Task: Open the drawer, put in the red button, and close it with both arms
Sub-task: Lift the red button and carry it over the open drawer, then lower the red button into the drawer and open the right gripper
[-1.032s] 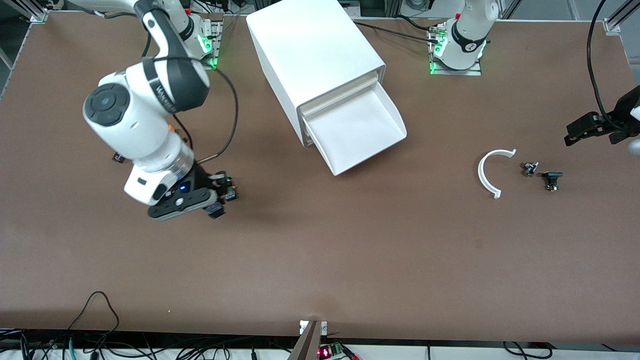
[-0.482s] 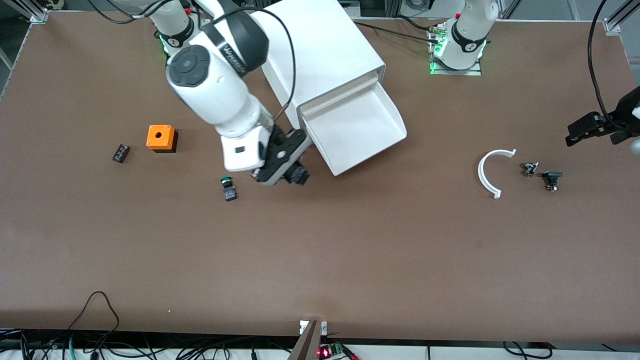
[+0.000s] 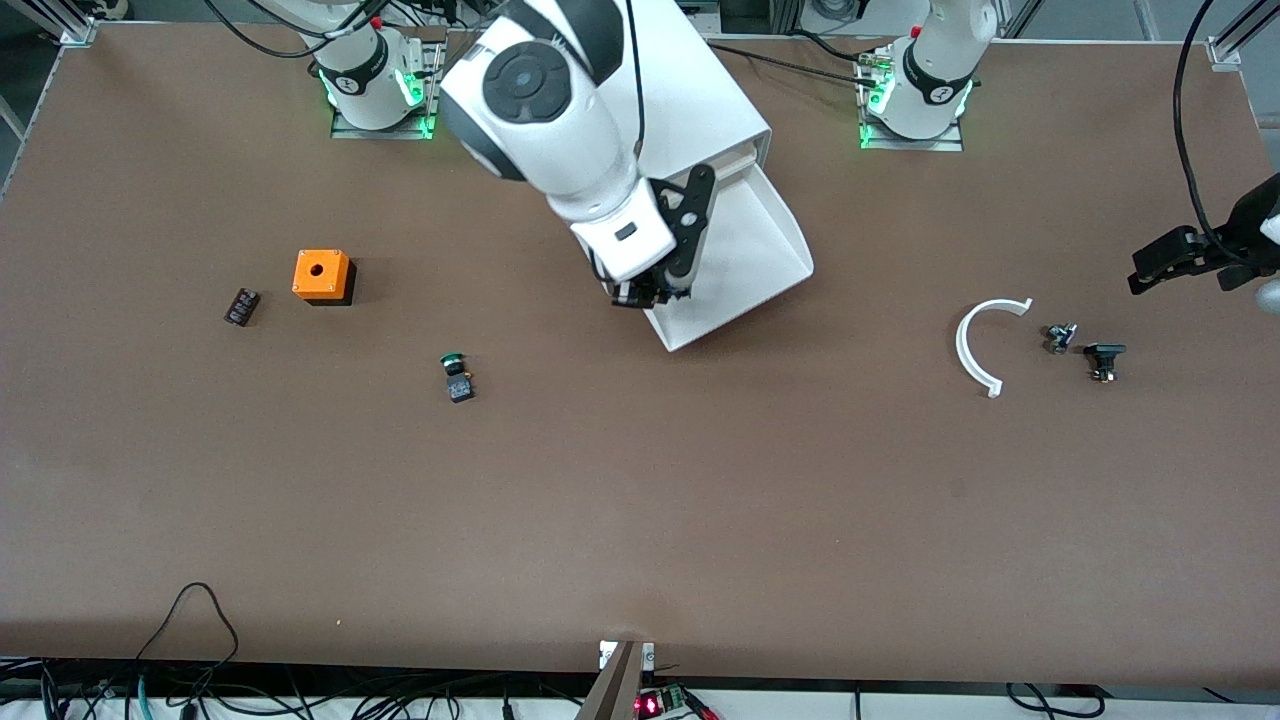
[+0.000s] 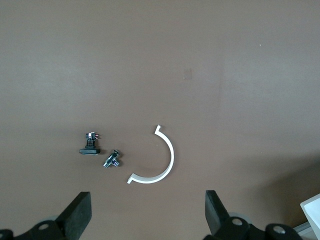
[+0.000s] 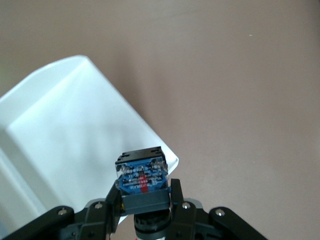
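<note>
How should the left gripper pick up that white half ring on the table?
Come straight down from above with the left gripper and pinch the half ring across its thin band at mid-arc, one finger inside the curve, one outside. It lies flat, probably too low for a side approach.

Right gripper (image 3: 650, 292) carried red button (image 5: 141, 175) over open drawer (image 3: 745, 240).

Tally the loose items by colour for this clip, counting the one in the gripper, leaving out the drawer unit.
Red: 1, red button held in right gripper
Green: 1, green-capped button
Orange: 1, orange box
White: 1, curved white piece
Dark: 3, small parts
Total: 7
</note>
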`<state>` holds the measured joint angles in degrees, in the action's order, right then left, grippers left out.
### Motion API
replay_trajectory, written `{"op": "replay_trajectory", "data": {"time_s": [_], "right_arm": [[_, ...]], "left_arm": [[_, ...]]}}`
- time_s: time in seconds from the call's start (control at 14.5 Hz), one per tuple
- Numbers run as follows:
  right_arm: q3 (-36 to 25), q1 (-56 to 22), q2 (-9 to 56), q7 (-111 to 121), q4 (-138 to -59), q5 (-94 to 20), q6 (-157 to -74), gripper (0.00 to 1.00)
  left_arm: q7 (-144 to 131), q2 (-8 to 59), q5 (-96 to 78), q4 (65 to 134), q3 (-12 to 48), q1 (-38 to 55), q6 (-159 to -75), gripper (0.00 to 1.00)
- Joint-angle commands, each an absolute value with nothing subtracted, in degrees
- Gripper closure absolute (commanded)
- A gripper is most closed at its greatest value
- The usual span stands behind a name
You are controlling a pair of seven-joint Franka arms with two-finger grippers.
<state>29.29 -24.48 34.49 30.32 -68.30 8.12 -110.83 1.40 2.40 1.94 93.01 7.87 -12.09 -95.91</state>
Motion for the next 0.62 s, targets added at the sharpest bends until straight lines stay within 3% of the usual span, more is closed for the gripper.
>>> {"op": "replay_trajectory", "data": {"time_s": [0.0,0.55], "right_arm": [[29.44,-27.51,37.35,35.32,-64.51,11.51,-106.97,0.63],[29.09,-34.18,42.71,42.45,-64.51,16.96,-106.43,0.62]], "left_arm": [[1.32,3.6,3.25,90.97,8.26,-11.17,-94.83,0.0],[0.79,3.87,3.34,91.05,8.44,-10.55,-95.01,0.0]]}}
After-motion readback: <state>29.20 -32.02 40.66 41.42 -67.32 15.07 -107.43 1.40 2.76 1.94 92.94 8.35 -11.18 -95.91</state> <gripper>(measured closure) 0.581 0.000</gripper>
